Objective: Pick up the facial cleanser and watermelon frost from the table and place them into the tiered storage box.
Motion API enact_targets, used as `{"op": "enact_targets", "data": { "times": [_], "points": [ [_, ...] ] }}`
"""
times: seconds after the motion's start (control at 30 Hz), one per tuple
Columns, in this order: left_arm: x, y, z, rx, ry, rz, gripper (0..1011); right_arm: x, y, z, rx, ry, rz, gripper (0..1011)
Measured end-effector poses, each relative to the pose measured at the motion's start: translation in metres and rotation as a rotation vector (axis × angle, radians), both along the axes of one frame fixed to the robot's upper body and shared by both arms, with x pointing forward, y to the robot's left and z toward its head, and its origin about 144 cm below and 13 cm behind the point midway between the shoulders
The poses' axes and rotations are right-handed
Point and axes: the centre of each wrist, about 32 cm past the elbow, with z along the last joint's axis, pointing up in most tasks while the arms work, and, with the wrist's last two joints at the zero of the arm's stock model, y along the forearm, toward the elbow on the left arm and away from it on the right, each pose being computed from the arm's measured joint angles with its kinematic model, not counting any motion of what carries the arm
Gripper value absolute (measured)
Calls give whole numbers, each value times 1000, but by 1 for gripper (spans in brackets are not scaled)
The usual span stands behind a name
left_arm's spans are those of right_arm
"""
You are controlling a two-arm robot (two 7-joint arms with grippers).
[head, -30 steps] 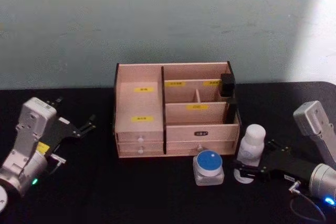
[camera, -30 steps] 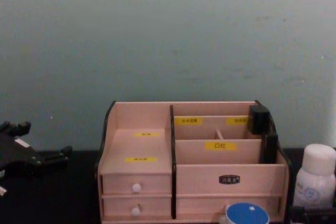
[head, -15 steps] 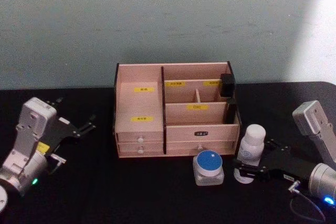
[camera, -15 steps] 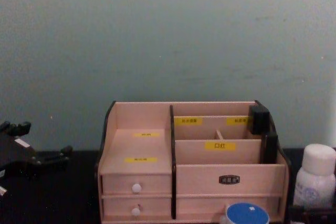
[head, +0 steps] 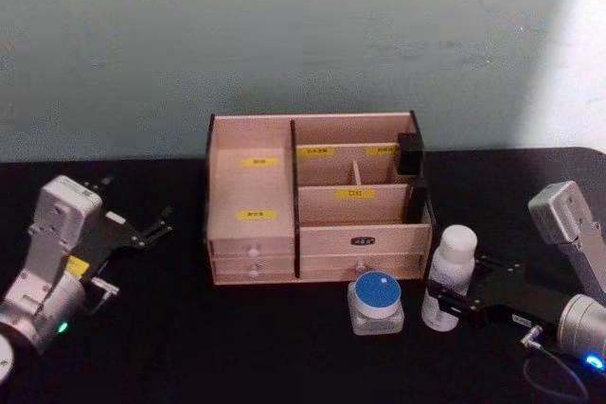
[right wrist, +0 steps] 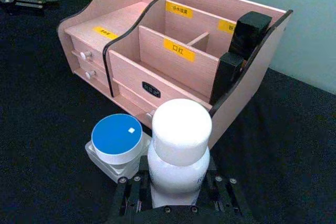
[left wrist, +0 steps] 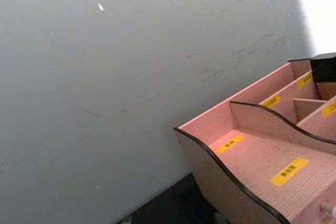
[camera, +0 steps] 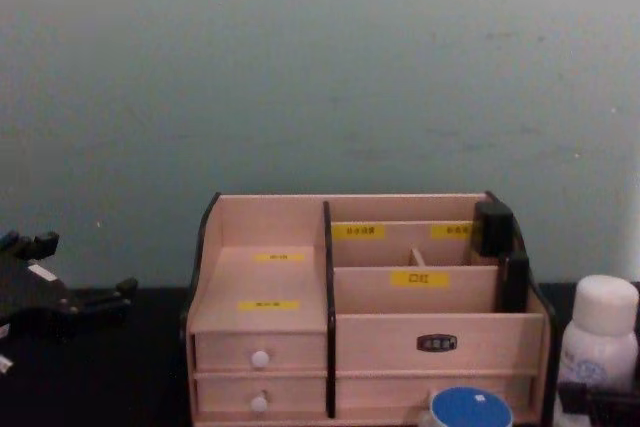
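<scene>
Two items at near-right corner of tiered storage box [head: 369, 238]. White bottle [head: 452, 267] upright, clamped low in right gripper [head: 447, 309]; blue-lidded jar [head: 376, 302] just left. Open compartments farther and leftward from bottle, nearest right arm. Left gripper [head: 138, 203] parked left, fingers spread.

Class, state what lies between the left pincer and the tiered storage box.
Nothing: in the head view, bare black table separates the left pincer from the tiered storage box.
</scene>
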Motion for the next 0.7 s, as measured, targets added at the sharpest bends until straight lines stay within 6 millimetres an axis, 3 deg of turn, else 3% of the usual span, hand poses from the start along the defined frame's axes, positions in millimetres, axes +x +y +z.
{"op": "enact_targets", "data": {
  "times": [0.7],
  "points": [
    [0, 0, 0, 0, 0, 0, 1001, -6, -5, 7, 23, -9, 15, 596]
  ]
}}
